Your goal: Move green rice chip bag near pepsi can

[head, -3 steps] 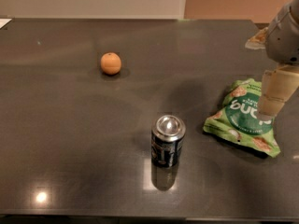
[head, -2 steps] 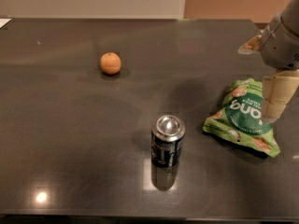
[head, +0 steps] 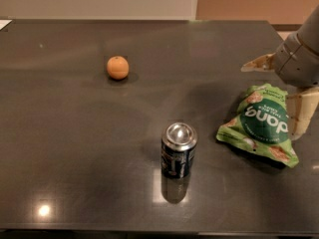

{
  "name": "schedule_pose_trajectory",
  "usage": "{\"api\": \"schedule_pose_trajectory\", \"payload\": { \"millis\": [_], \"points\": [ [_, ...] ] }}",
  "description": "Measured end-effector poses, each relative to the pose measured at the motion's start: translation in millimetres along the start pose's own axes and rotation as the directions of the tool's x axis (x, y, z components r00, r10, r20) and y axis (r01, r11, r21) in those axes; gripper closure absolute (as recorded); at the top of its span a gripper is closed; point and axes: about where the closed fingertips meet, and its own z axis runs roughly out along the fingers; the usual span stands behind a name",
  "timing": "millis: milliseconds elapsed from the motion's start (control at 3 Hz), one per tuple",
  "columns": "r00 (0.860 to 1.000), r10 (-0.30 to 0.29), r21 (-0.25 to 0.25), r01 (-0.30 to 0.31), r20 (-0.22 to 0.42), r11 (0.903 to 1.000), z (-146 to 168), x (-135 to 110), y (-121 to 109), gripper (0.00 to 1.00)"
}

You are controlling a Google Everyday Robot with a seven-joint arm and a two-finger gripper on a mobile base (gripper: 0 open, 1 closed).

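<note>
The pepsi can [head: 179, 150] stands on the table [head: 60, 133] near the middle of the front edge. The green rice chip bag [head: 261, 123] lies to its right, by the right edge, with the spread pincer [head: 270, 101] straddling the bag's far right side. An orange [head: 117, 67] sits behind the can, to the left.

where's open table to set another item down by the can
Bare table lies left of the pepsi can, in front of the orange; the back strip behind the orange is free too. The right side is crowded: the gripper hangs open over the green rice chip bag.
</note>
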Motion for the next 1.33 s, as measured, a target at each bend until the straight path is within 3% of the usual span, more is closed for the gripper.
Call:
{"api": "schedule_pose_trajectory", "payload": {
  "millis": [333,667,1333],
  "points": [
    [0.989,-0.140,-0.024,0.141,0.039,0.9897,11.3,7.2,3.4,0.00],
    [0.971,-0.236,-0.051,0.237,0.031,0.9702,23.2,17.8,2.0,0.00],
    [0.944,-0.330,-0.101,0.328,0.002,0.9391,43.6,38.0,-2.5,0.00]
  ]
}}
